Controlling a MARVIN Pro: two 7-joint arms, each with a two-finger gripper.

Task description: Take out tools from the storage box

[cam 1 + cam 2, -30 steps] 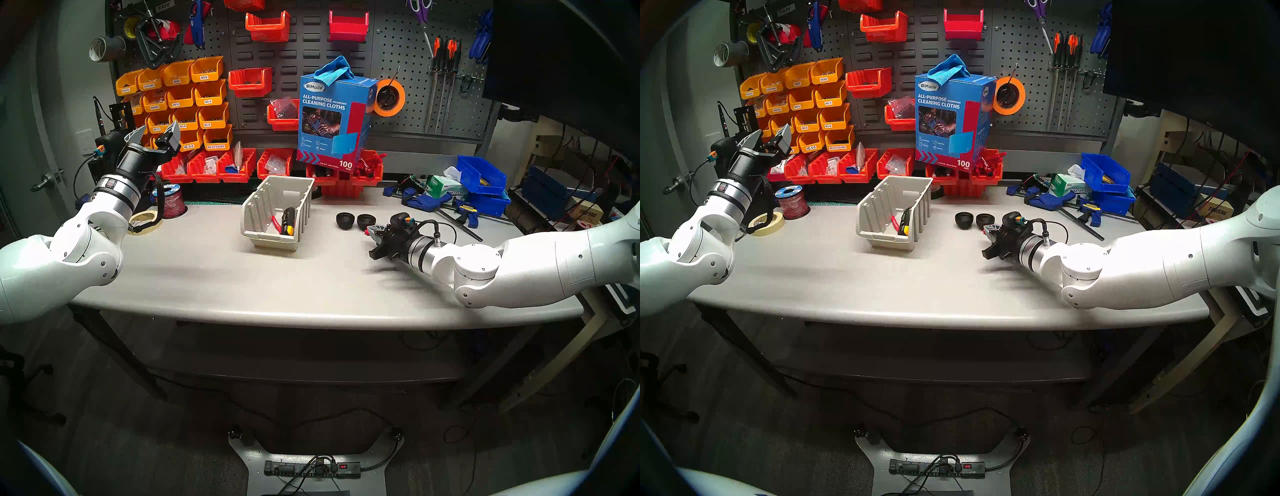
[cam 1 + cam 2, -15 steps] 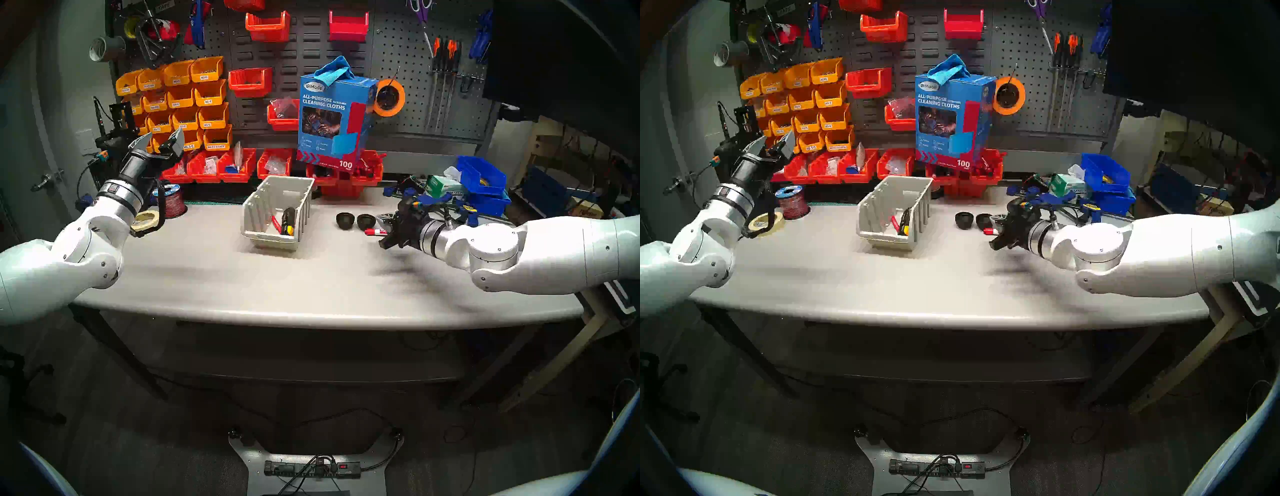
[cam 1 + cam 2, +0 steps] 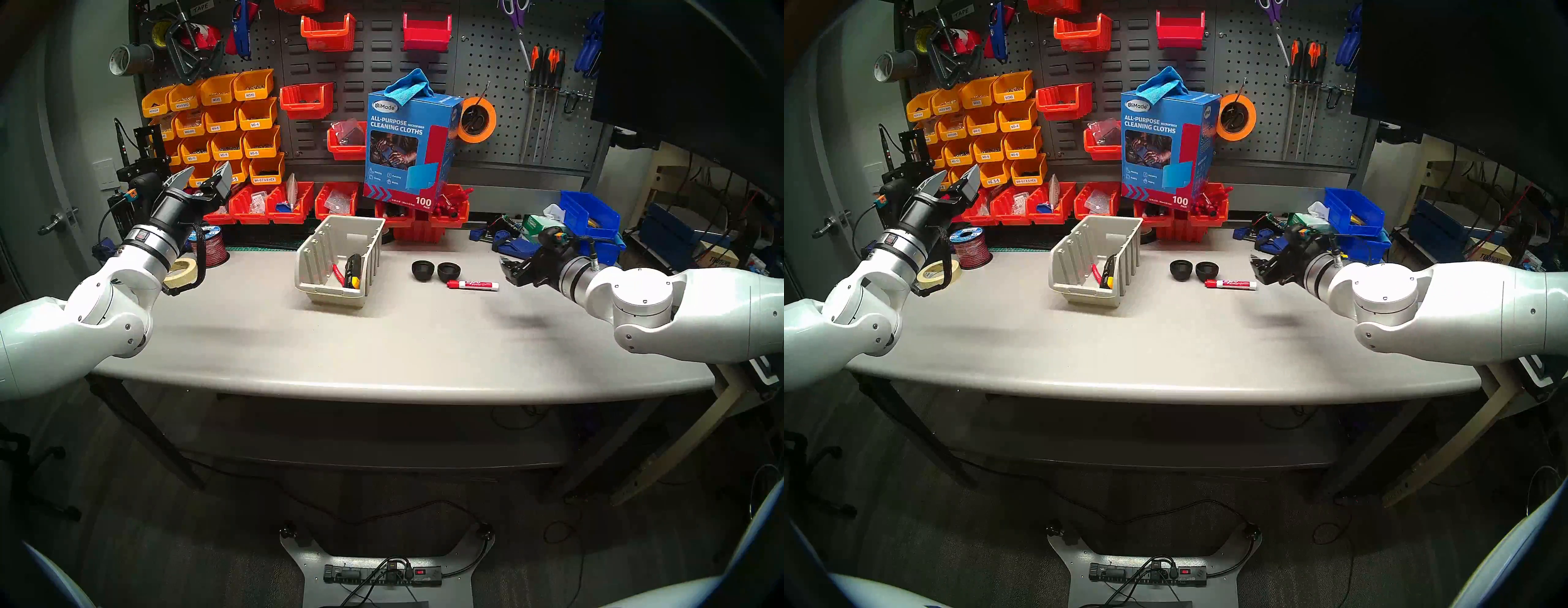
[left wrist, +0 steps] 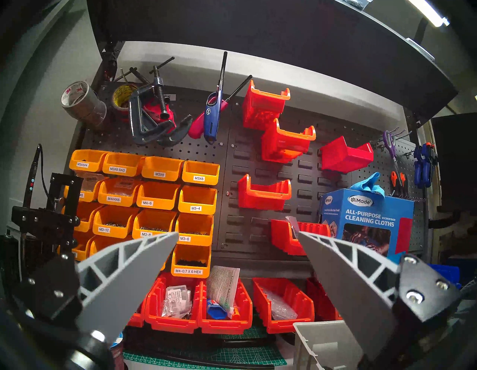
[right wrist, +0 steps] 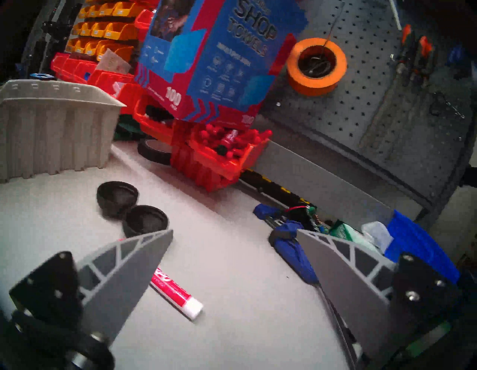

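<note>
The beige storage box (image 3: 316, 259) stands mid-table and holds a long black tool with yellow marks (image 3: 353, 271) and a slim red-handled tool (image 3: 338, 274). Right of it sit two black round cups (image 3: 423, 270) (image 3: 449, 271). The red-capped white marker (image 3: 471, 285) lies flat on the table beside them. My right gripper (image 3: 507, 268) hovers open just right of the marker, clear of it; its wrist view shows the marker (image 5: 175, 292) below the left finger. My left gripper (image 3: 203, 174) is raised at the far left, open and empty, facing the pegboard.
Red bins (image 3: 292, 204) and a blue cleaning-cloth carton (image 3: 407, 144) line the back edge. Blue clamps (image 3: 522, 246), a tissue box and blue bins (image 3: 589, 216) crowd the back right. A wire spool (image 3: 210, 250) and a tape roll (image 3: 180, 271) sit at the left.
My right gripper opened, left the marker lying on the table, and drew back to the right and upward. My left arm drifted slightly right.
</note>
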